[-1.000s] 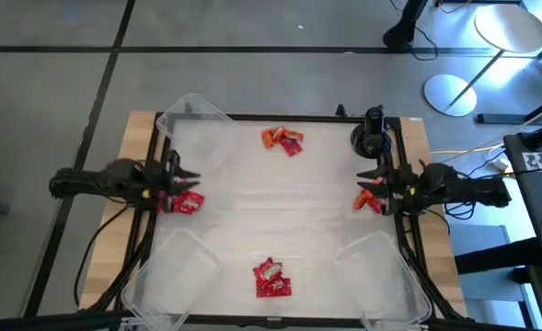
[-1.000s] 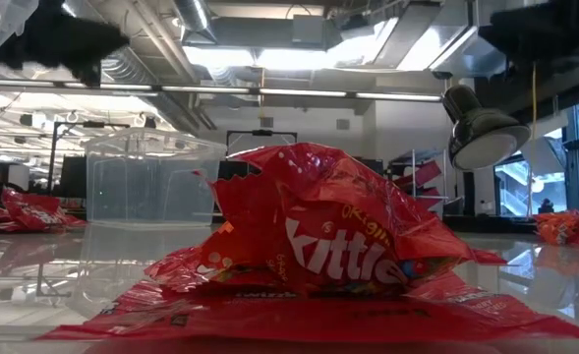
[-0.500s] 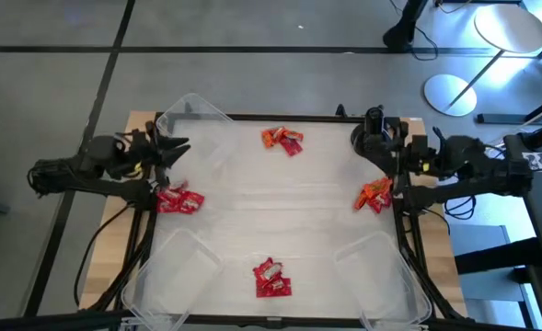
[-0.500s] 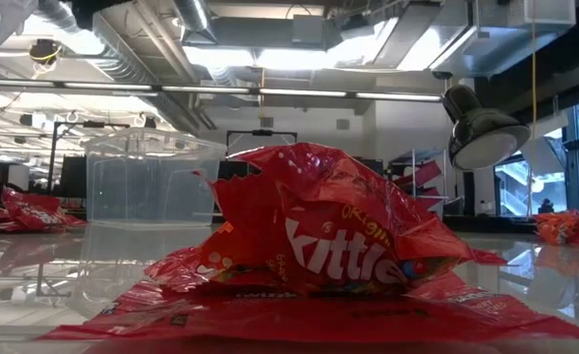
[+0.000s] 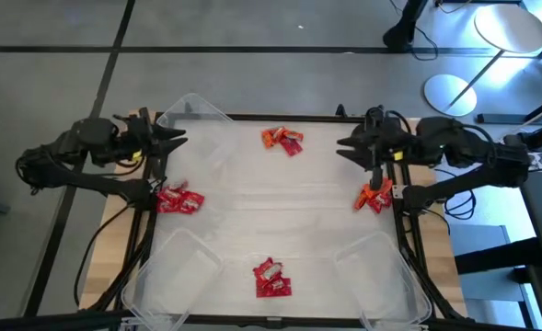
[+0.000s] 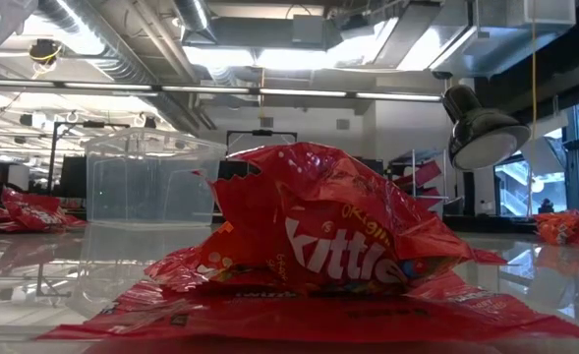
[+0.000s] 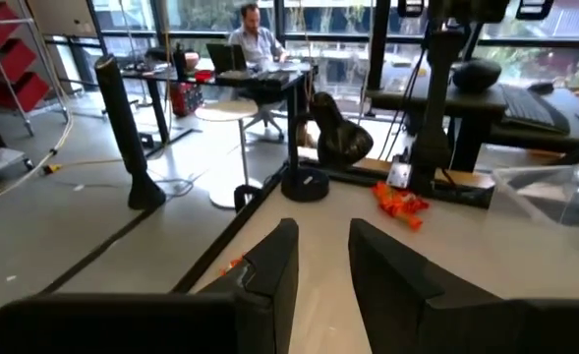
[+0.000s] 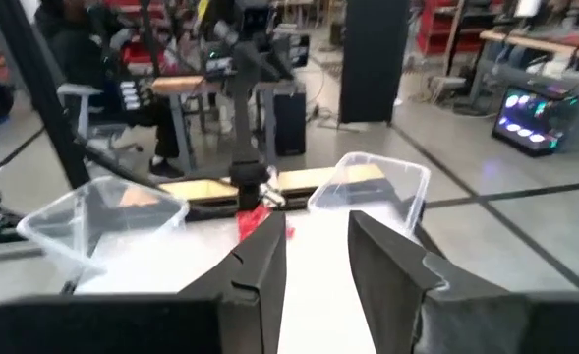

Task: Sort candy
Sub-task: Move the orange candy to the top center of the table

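Seen from above, a white desk [image 5: 280,211] held four small heaps of candy, one near each side. A red and orange heap [image 5: 282,140] lay near the far edge, a red heap [image 5: 271,279] near the front edge, a red heap [image 5: 179,199] by the left edge and an orange heap [image 5: 374,197] by the right edge. Clear plastic bins sat at the corners: one at the far left [image 5: 195,115], one at the near left [image 5: 174,271] and one at the near right [image 5: 379,271]. The left pincer [image 5: 174,142] was raised over the far left of the desk, beside the far-left bin and apart from the red heap nearest it. Its own wrist camera showed its two dark fingers [image 7: 274,265] parted by a narrow gap with nothing between them. The right pincer [image 5: 347,145] was raised over the far right of the desk, apart from the orange heap, its fingers [image 8: 264,258] likewise slightly parted and gripping nothing. From desk height, the red front heap [image 6: 318,236] filled the middle of the picture, with a clear bin [image 6: 151,177] behind it.
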Robot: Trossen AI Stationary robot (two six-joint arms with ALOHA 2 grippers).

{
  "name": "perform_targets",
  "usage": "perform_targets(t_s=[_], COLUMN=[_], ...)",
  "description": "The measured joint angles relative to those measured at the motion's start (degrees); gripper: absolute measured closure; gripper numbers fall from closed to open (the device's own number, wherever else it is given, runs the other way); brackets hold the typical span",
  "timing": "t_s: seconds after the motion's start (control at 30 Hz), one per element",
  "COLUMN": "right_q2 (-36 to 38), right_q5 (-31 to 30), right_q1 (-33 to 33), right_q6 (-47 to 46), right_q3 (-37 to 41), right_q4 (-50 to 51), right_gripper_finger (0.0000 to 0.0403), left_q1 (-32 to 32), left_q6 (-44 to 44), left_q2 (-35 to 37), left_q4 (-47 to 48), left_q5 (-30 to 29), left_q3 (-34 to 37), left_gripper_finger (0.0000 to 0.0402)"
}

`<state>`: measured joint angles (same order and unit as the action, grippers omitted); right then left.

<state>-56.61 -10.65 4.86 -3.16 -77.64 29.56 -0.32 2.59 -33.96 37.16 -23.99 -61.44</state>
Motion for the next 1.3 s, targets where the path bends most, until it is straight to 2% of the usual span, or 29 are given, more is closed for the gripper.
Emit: perform_targets(t_s=[0.17,0.37,0.6,0.8,1.13,1.3], right_q2=[-2.13,-2.58,-2.54,-2.54,-2.54,-2.57], right_q5=[2.72,2.74,2.79,2.14,2.46,1.24], right_q1=[0.01,0.0,0.0,0.0,0.0,0.0], right_q6=[-0.02,-0.02,-7.29,-7.68,-8.62,-11.86], right_q3=[-1.18,-1.17,-1.17,-1.17,-1.17,-1.17], right_q4=[0.18,0.79,0.14,1.62,5.91,10.65], right_gripper_finger=[0.0292,0.0292,0.0292,0.0292,0.0292,0.0288], left_q1=[0.0,0.0,0.0,0.0,0.0,0.0], left_q6=[3.19,-2.94,8.84,11.58,-3.64,-3.12], left_q2=[1.72,5.26,5.78,3.73,0.18,-2.64], left_q4=[-2.93,-7.05,-8.28,-7.34,-7.36,-7.42], left_q5=[-0.01,-1.01,-1.06,-0.79,-0.72,-0.7], left_q3=[-0.34,-0.41,-0.4,-0.39,-0.34,-0.34], left_gripper_finger=[0.0315,0.0315,0.0315,0.0315,0.0315,0.0315])
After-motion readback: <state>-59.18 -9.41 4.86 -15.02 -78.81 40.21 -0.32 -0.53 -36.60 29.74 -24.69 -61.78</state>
